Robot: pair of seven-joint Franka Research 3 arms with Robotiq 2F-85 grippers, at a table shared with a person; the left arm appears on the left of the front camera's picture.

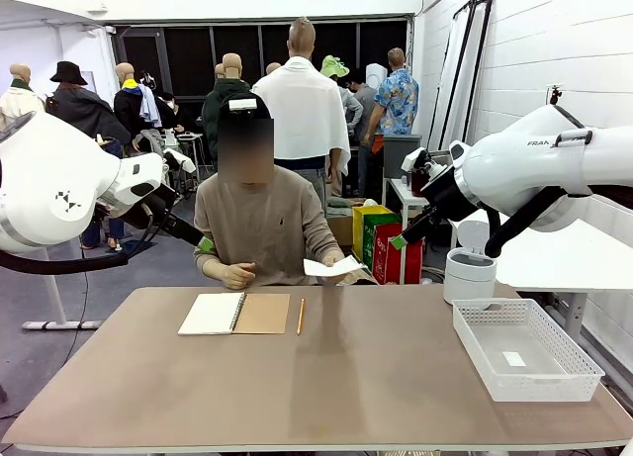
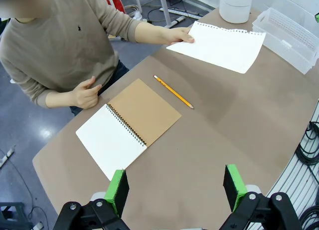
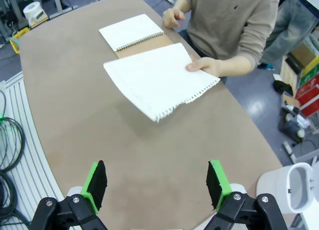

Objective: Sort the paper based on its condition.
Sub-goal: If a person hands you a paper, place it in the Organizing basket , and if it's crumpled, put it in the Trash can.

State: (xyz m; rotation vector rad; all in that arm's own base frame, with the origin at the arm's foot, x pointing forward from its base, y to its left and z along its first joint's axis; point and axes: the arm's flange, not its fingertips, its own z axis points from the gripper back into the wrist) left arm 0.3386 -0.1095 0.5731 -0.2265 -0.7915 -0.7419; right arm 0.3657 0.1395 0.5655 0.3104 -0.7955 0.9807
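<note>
Right gripper jaws wide apart, empty, above the table; left gripper also apart, empty. Person's hand holds the paper over the table, near notebook and pencil.

Open notebook beside pencil; basket well apart.

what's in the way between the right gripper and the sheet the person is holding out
Nothing visible. The right gripper is open, and ahead of it there is bare table up to the sheet. The person's hand grips the sheet on its far side, so the side nearer the gripper is free.
</note>
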